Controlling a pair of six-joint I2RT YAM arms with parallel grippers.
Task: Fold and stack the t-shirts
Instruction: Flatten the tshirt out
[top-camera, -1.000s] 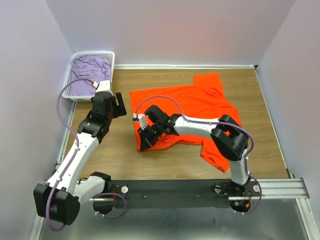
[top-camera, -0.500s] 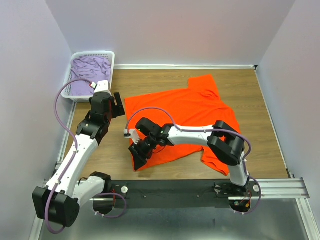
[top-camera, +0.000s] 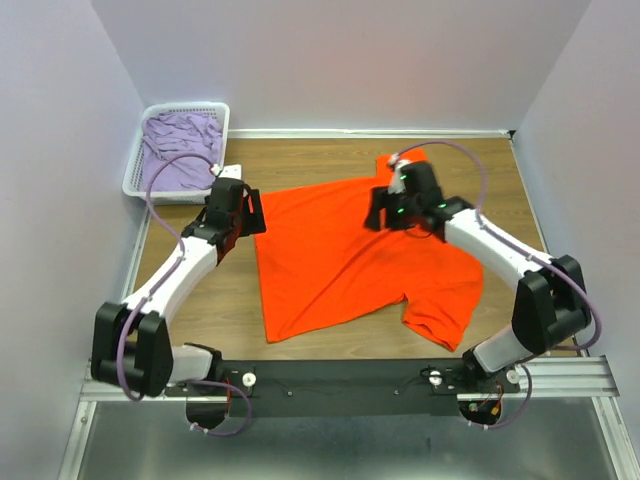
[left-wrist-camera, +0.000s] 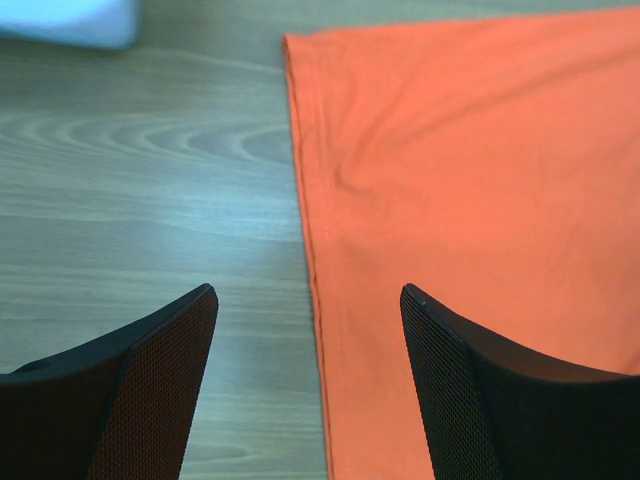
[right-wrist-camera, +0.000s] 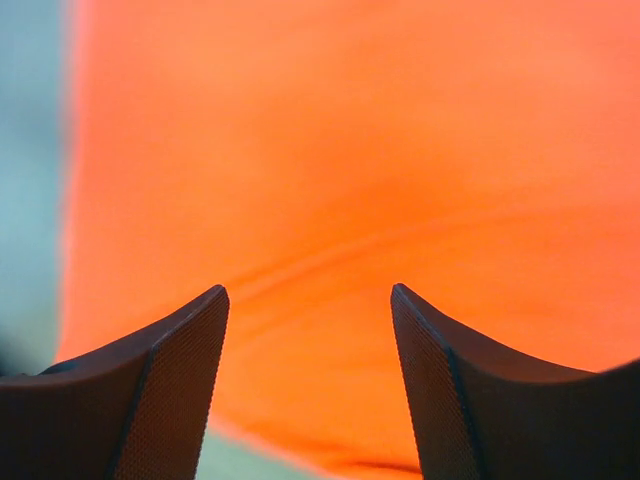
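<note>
The bright orange t-shirt lies spread flat on the wooden table, its right sleeve part still rumpled. My left gripper hovers open at the shirt's far left corner. In the left wrist view the orange shirt has its left edge running between the spread fingers of the left gripper. My right gripper hangs open over the shirt's far middle; in the right wrist view only orange cloth lies below the empty right gripper. The pale lilac t-shirt lies crumpled in the basket.
The white lattice basket stands at the far left corner against the wall. Bare wood lies left of the shirt. Pale walls close in three sides, and the arms' black mounting rail runs along the near edge.
My right gripper opened, let go of the shirt's near left corner and swung back and right over the far middle. The shirt now lies flatter. My left arm sank lower at the shirt's left edge.
</note>
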